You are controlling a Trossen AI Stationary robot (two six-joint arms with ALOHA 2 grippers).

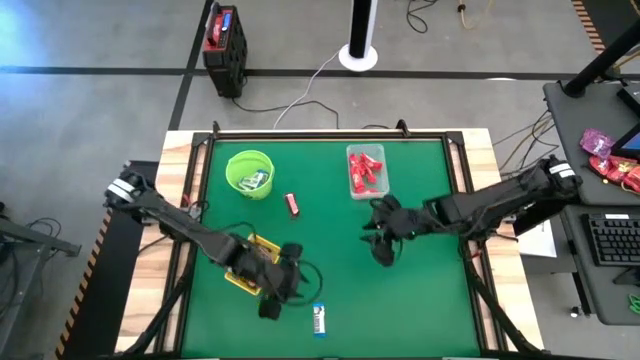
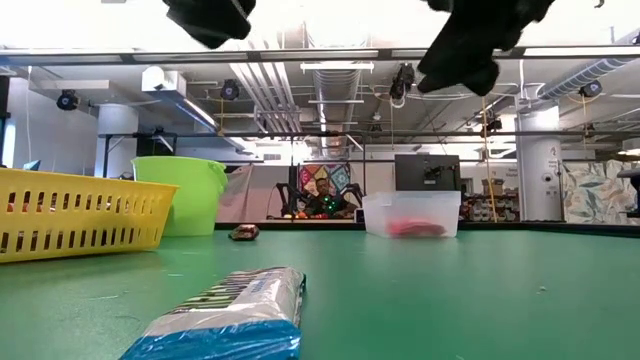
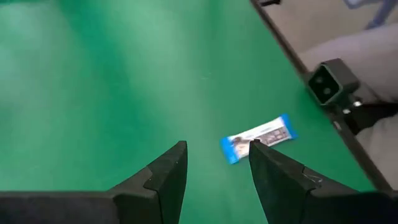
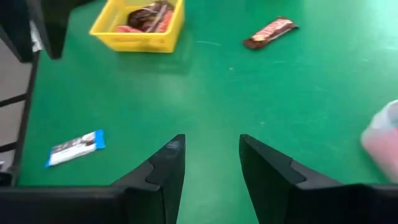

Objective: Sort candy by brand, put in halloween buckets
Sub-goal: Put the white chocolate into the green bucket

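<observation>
One blue-and-white candy (image 1: pixel 319 319) lies flat near the table's front edge, and it also shows in my left wrist view (image 3: pixel 258 138). A dark brown candy (image 1: pixel 292 204) lies between the lime-green bucket (image 1: pixel 250 172) and the clear tub (image 1: pixel 366 170), which holds red candies. The yellow basket (image 1: pixel 247 270) holds a few candies (image 4: pixel 146 17) and sits half under my left arm. My left gripper (image 3: pixel 214 146) hangs open above the table, just left of the blue-and-white candy. My right gripper (image 4: pixel 211 138) hangs open above mid-table (image 1: pixel 383 255), with nothing between its fingers.
The green mat (image 1: pixel 420 300) is bare at its front right. A raised frame (image 1: pixel 330 135) runs round the mat. The low-view camera (image 3: pixel 333 84) is mounted at the table's front edge, close to the blue-and-white candy.
</observation>
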